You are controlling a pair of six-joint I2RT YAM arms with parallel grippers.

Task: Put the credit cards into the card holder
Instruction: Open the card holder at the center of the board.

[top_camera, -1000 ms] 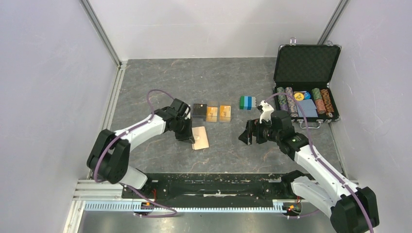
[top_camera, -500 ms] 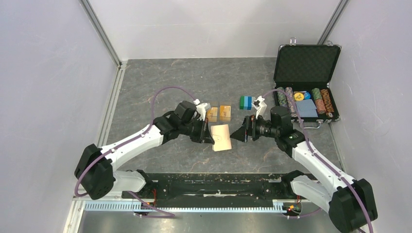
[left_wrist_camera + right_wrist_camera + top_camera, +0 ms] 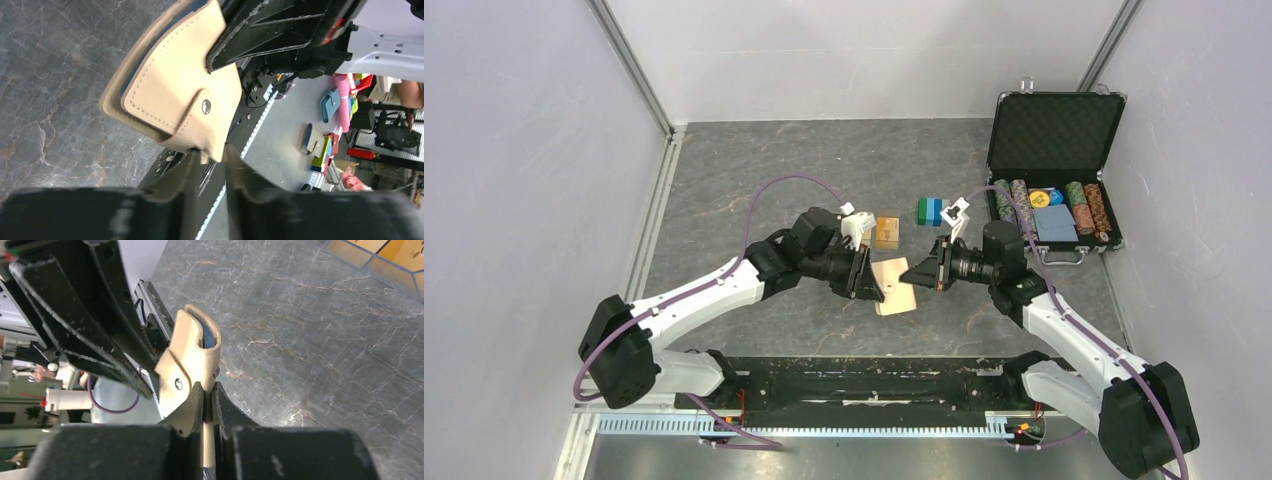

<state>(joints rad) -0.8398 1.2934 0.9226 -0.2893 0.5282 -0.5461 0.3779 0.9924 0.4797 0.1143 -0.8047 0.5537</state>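
The tan card holder (image 3: 894, 288) hangs above the table between the two grippers, folded, its snap tab closed. My right gripper (image 3: 916, 274) is shut on one edge of the card holder (image 3: 194, 357); its jaws pinch the leather flat (image 3: 207, 390). My left gripper (image 3: 870, 283) stands open at the opposite corner of the card holder (image 3: 175, 92), fingers parted with the corner between the tips (image 3: 214, 152). One orange credit card (image 3: 887, 231) lies on the table behind the left wrist. Two orange credit cards (image 3: 385, 252) show in the right wrist view. The dark card is hidden.
A green-and-blue block stack (image 3: 931, 210) sits behind the right gripper. An open black chip case (image 3: 1054, 170) with rows of poker chips stands at the back right. The black base rail (image 3: 854, 385) runs along the near edge. Walls close both sides.
The left arm lifted the card holder off the table and carried it right. The right gripper moved in and shut on it. The left jaws, shut before, have now parted.
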